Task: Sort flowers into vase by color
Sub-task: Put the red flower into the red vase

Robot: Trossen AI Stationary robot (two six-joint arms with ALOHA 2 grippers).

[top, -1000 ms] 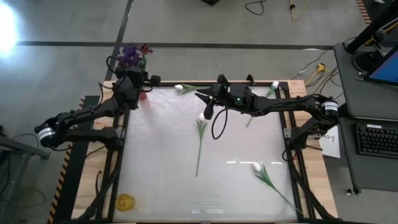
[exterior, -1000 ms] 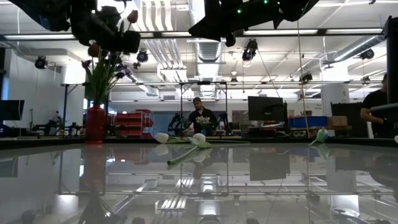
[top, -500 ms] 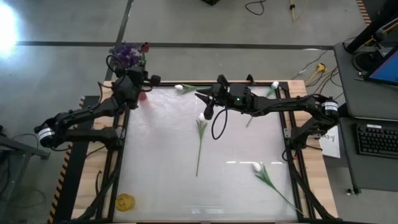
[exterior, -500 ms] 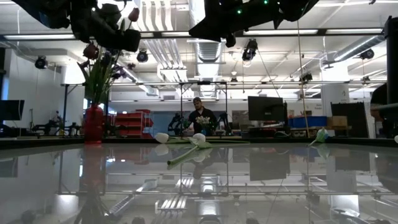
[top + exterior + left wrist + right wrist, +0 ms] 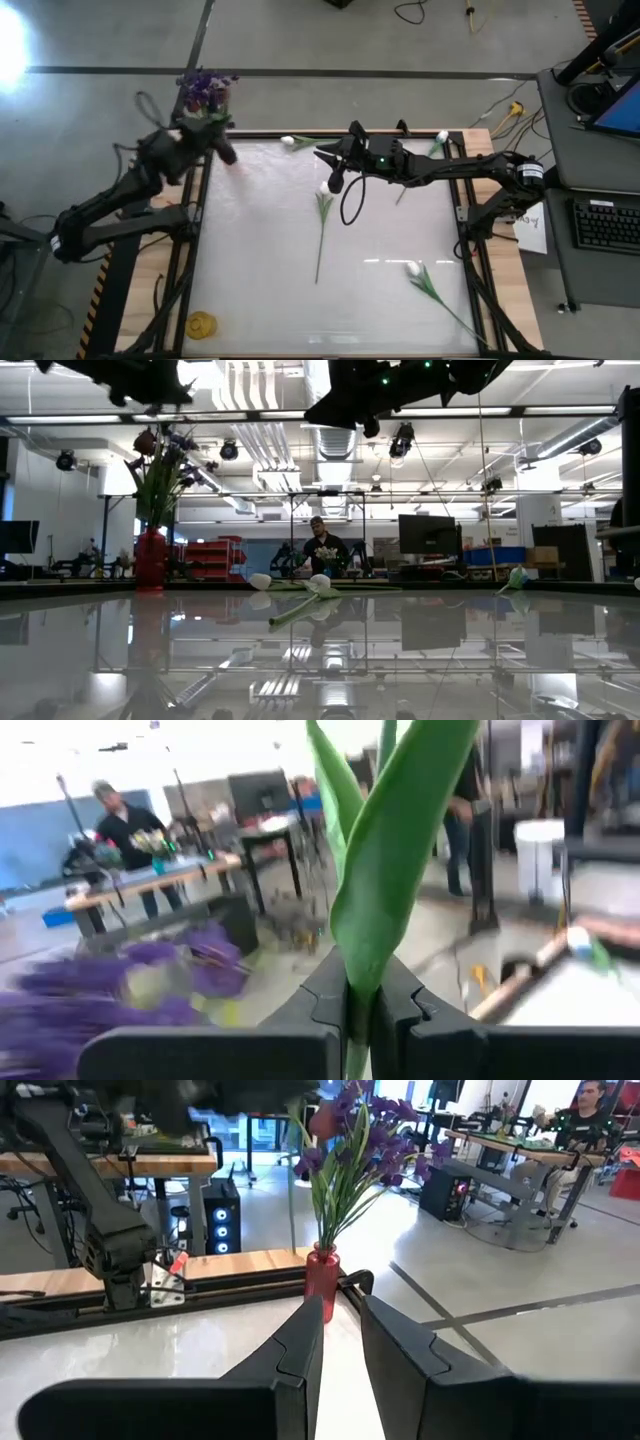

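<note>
Near the front left corner of the tabletop (image 5: 260,250) a small yellow object (image 5: 201,324) is seen. Toward the front right corner a white tulip (image 5: 413,268) is lying, with its stem pointing to that corner. In the middle of the tabletop a second white tulip (image 5: 325,187) lies with its stem directed to the front edge. The right gripper (image 5: 335,180) is held over its bud, above the surface; its fingers stand narrowly apart and nothing is held between them. Along the far edge two more white tulips are lying, one (image 5: 287,141) left of the middle and one (image 5: 441,137) near the far right corner.

At the far left corner the red vase (image 5: 151,560) is standing upright, with the purple blossoms (image 5: 203,88) and the dark red tulip (image 5: 146,441) in it. The left gripper (image 5: 228,152) is found just beside the vase, at the left edge. Its fingers are closed on a green leaf (image 5: 390,850), which rises from between them. This leaf belongs to a second dark red tulip.
</note>
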